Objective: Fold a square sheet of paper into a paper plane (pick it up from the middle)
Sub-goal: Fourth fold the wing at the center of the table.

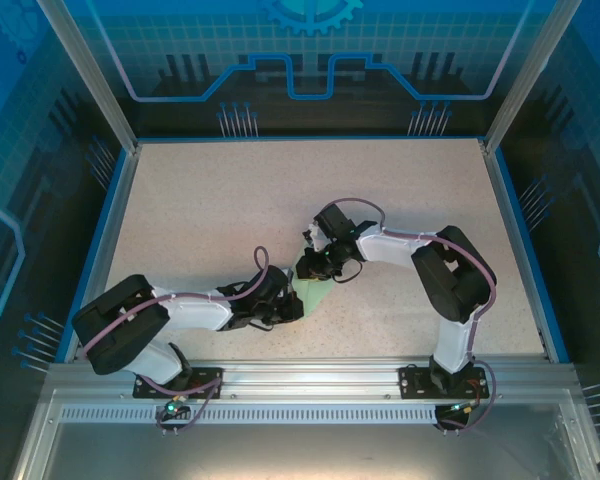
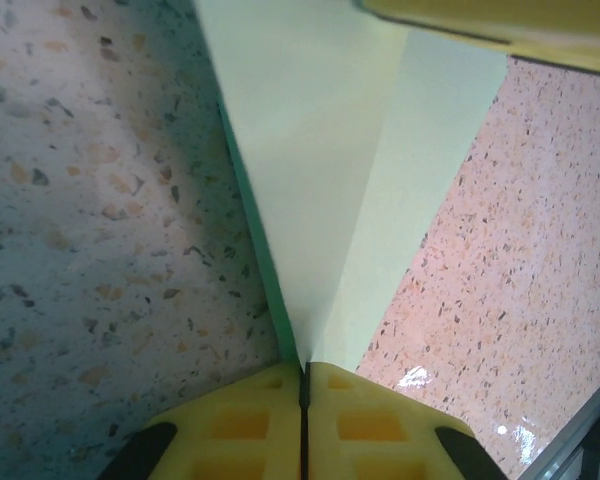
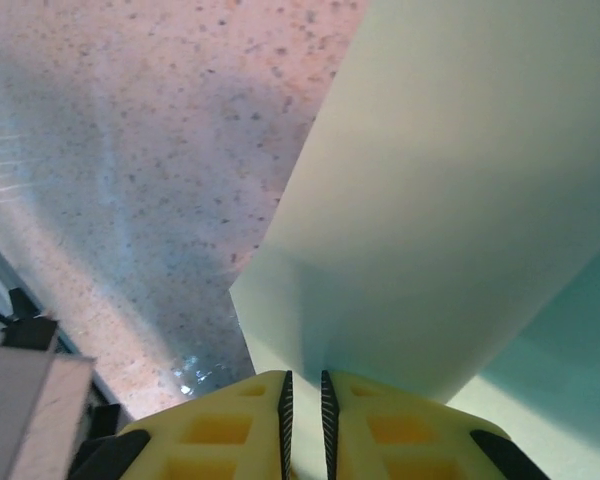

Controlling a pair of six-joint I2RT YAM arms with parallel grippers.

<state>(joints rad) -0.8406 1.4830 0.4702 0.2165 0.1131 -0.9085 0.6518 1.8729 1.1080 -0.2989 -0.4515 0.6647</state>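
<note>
The pale mint-green paper point(image 1: 317, 291) is folded into a pointed shape with a central crease and is between the two arms near the table's middle. In the left wrist view the folded paper point(image 2: 320, 170) narrows to a tip, and my left gripper point(image 2: 303, 368) is shut on that tip. My left gripper point(image 1: 292, 303) is at the paper's near end. My right gripper point(image 1: 310, 268) is at its far end. In the right wrist view my right gripper point(image 3: 303, 385) is part open at an edge of the paper point(image 3: 450, 200), whose flap rises in front of the camera.
The speckled tabletop point(image 1: 210, 210) lies open around both arms. A blue rim point(image 1: 108, 235) borders the table on the left and right, and an aluminium rail point(image 1: 310, 370) runs along the near edge. A yellow finger of the right gripper point(image 2: 480, 22) is at the top of the left wrist view.
</note>
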